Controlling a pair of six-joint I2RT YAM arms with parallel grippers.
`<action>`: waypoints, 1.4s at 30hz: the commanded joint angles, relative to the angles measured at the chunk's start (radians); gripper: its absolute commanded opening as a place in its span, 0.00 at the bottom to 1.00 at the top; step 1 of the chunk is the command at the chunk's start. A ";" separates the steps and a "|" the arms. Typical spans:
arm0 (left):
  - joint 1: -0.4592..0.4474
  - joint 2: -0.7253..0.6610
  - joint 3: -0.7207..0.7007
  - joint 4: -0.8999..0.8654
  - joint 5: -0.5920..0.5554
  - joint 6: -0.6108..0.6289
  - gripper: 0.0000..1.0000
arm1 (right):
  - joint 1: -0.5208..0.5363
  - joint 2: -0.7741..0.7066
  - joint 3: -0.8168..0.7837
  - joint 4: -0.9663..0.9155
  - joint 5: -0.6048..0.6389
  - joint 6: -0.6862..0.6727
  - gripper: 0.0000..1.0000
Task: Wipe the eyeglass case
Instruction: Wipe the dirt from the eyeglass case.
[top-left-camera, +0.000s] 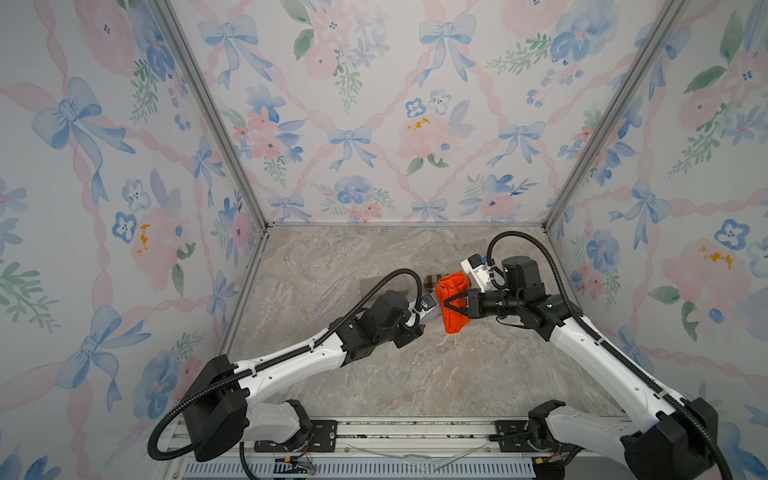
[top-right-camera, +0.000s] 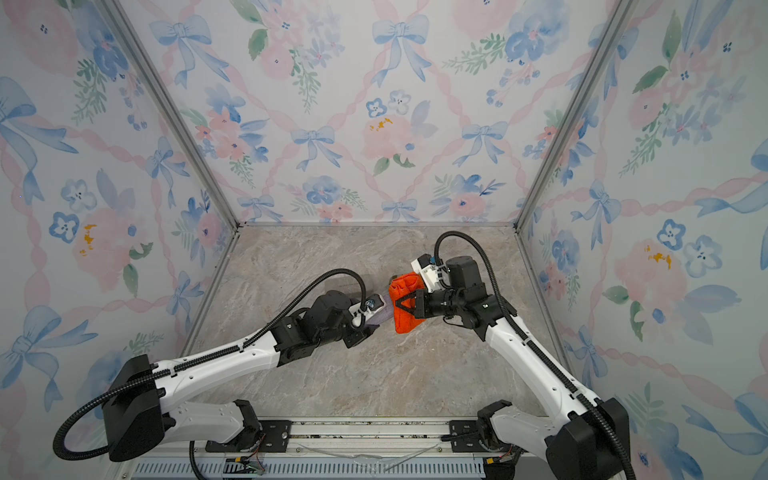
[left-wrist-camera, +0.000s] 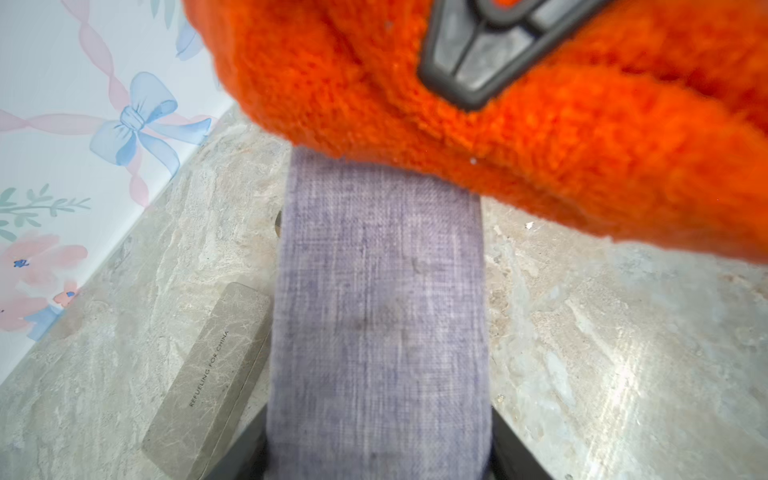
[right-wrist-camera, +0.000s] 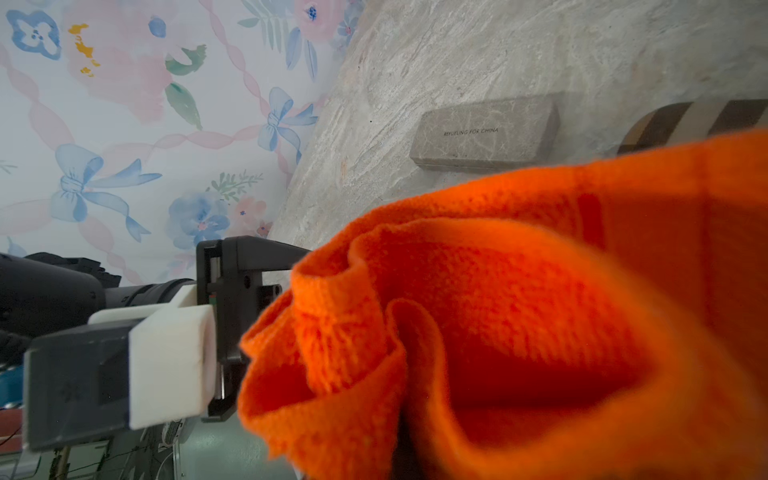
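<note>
While the left pincer (left-wrist-camera: 378, 436) clamps the eyeglass case (left-wrist-camera: 378, 291), cloth (left-wrist-camera: 540, 145) covers its end.

Premises: a purpose-built robot test cell of the laboratory kind, not a lived-in room.

Evidence: floral, bow-patterned wallpaper panels (top-left-camera: 374, 124) form three flat walls, joined at the corners by bare silver aluminium frame posts (top-left-camera: 212, 112). The base is a beige marble-patterned tabletop (top-left-camera: 415, 374). Along its front edge runs a silver aluminium mounting rail (top-left-camera: 415, 430) with black bolted base plates (top-left-camera: 320, 434), where the white-and-black left arm (top-left-camera: 291, 361) and white-and-black right arm (top-left-camera: 602, 357) are mounted. A grey slotted cable duct (top-left-camera: 374, 469) and black corrugated cable conduit (top-left-camera: 515, 234) are exposed.
</note>
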 joint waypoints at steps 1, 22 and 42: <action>0.001 -0.034 0.020 0.075 -0.024 0.020 0.13 | -0.096 0.023 0.109 -0.172 0.120 -0.072 0.00; -0.098 -0.012 -0.116 0.413 -0.451 0.540 0.10 | 0.097 0.324 0.180 0.173 -0.086 0.247 0.00; -0.086 -0.077 -0.170 0.434 -0.448 0.548 0.10 | 0.100 0.369 0.227 0.008 -0.055 0.143 0.00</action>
